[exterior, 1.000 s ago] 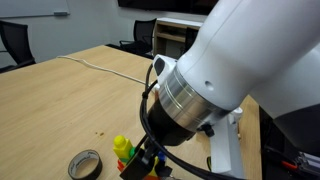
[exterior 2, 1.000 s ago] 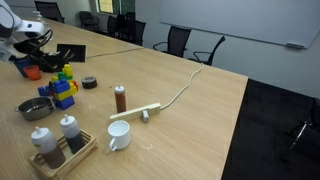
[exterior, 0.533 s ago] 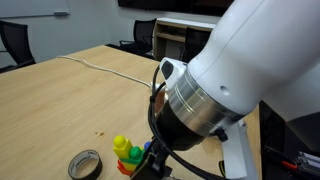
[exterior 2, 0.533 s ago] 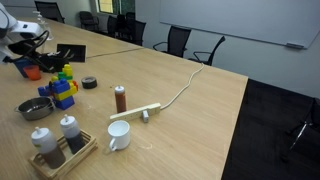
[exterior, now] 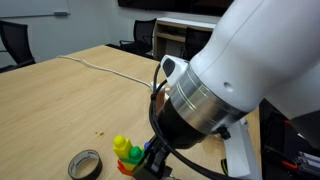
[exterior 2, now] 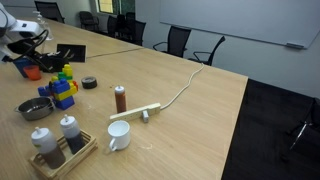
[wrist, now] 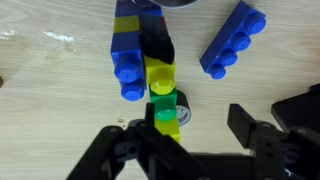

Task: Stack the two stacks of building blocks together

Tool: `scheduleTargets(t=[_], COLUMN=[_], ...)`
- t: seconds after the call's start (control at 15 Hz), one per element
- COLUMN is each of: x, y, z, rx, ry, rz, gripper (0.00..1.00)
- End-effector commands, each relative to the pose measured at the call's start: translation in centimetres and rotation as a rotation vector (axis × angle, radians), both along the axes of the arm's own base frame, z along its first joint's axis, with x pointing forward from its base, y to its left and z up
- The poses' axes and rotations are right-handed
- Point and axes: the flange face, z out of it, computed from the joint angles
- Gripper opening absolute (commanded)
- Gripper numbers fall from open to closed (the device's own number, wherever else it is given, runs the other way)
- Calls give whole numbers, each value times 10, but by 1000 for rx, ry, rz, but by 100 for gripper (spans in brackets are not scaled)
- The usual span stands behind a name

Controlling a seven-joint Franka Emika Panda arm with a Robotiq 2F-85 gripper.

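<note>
The bare tabletop toward the cable is open, but the block stack is crowded by a metal bowl just beside it, a tape roll near it and, seemingly, a loose blue brick.

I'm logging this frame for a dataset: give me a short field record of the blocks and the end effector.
end effector: open, jaws above the blocks
yellow-green stack: on the table, not clamped
blue stack: right beside the yellow-green stack
loose blue brick: lying apart from both stacks
tape roll: on the table near the blocks
</note>
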Motion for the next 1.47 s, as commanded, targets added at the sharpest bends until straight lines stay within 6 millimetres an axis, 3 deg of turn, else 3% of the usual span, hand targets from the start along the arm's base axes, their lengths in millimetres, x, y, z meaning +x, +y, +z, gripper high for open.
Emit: scheduleTargets(t=[0.0, 0.4, 1.4], x=[-3, 8, 3], y=[-8, -15, -20], z=[5, 1, -20], rx=[-29, -46, -52], ry=[-8, -35, -5], rz=[8, -2, 11], gripper=[45, 2, 0])
